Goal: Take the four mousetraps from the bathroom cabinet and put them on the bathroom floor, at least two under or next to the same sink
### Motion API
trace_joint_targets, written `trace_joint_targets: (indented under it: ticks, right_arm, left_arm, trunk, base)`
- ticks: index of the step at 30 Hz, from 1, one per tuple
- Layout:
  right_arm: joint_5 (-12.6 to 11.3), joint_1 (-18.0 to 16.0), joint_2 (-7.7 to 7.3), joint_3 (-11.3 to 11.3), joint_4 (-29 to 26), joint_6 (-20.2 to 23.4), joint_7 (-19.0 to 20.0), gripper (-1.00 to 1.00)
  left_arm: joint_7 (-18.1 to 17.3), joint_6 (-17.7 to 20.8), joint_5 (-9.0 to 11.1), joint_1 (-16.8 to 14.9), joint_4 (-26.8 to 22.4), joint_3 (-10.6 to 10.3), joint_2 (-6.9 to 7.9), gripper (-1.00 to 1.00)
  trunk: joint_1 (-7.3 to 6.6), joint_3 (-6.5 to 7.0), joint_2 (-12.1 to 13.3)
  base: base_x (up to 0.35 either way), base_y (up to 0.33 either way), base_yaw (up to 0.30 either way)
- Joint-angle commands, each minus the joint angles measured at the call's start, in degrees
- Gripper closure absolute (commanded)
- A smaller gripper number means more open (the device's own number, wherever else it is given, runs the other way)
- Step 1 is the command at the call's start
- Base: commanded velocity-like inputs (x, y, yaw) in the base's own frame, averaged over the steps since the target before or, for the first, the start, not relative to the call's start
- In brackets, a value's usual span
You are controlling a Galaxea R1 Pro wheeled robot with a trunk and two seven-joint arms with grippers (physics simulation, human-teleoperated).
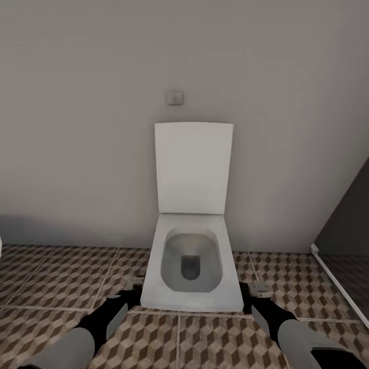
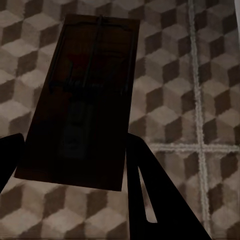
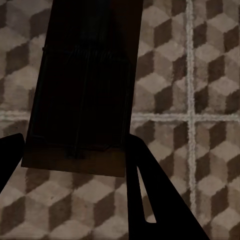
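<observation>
The robot faces a white toilet [image 1: 192, 256] with its lid raised against a plain grey wall [image 1: 77, 128], and both arms reach forward low over the bathroom floor [image 1: 56, 277], one on each side of the bowl. In the left wrist view the left gripper [image 2: 75, 165] has its dark fingers [image 2: 150, 200] closed against the two long edges of a mousetrap [image 2: 82, 100], which juts out past the fingertips with its wire parts facing the camera; in the right wrist view the right gripper [image 3: 75, 165] is clamped in the same way on a second mousetrap [image 3: 82, 85], also held flat above the cube-patterned tiles. In the head view a small pale shape sits at the tip of each arm, just beside the toilet's near corners (most likely the far ends of the two boards, though too small to be sure). Neither trap appears to touch the floor. The step in hand looks like carrying, not placing: no sink appears here, and the task wants at least two traps under or right beside one. It would be wise to keep both grips firm and the boards level while the base turns away from the toilet, then lower each trap until it rests flat on the tiles before opening the fingers, so it does not drop or flip. A dark panel [image 1: 348, 220] stands at the far right.
</observation>
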Motion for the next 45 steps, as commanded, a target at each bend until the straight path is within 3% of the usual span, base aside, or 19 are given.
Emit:
trace_joint_targets:
  ticks: [1,11,22,38,45]
  right_arm:
    - [0.29,-0.01,-0.01,-0.09,-0.10,0.33,-0.07,1.00]
    - [0.29,0.00,-0.08,-0.09,-0.06,0.26,-0.06,1.00]
    - [0.26,0.00,-0.21,-0.19,-0.32,-0.08,-0.04,1.00]
    - [0.03,0.00,-2.12,-0.27,-0.66,-2.02,-0.01,1.00]
    - [0.10,0.00,-2.18,-0.27,-0.66,-2.06,-0.01,1.00]
  left_arm:
    - [0.31,0.24,0.73,0.01,-0.13,-0.88,-0.96,1.00]
    - [0.32,-0.18,0.73,0.01,-0.20,-0.73,-0.40,1.00]
    - [0.23,-0.67,0.73,0.01,-0.75,-0.61,1.19,1.00]
    - [0.22,-0.78,0.73,0.01,-1.09,-0.60,1.62,1.00]
    - [0.38,-0.83,0.73,0.01,-1.17,-0.60,1.62,1.00]
  trunk:
    - [0.01,-0.28,-0.04]
    - [0.27,-2.50,-0.17]
    - [0.55,-4.93,-0.32]
    - [0.96,-8.48,-0.53]
    - [0.96,-8.48,-0.53]
  base:
    - [0.000,0.000,0.000]
    - [0.000,0.000,0.000]
    - [0.000,0.000,0.000]
    - [0.000,0.000,0.000]
    - [0.000,0.000,0.000]
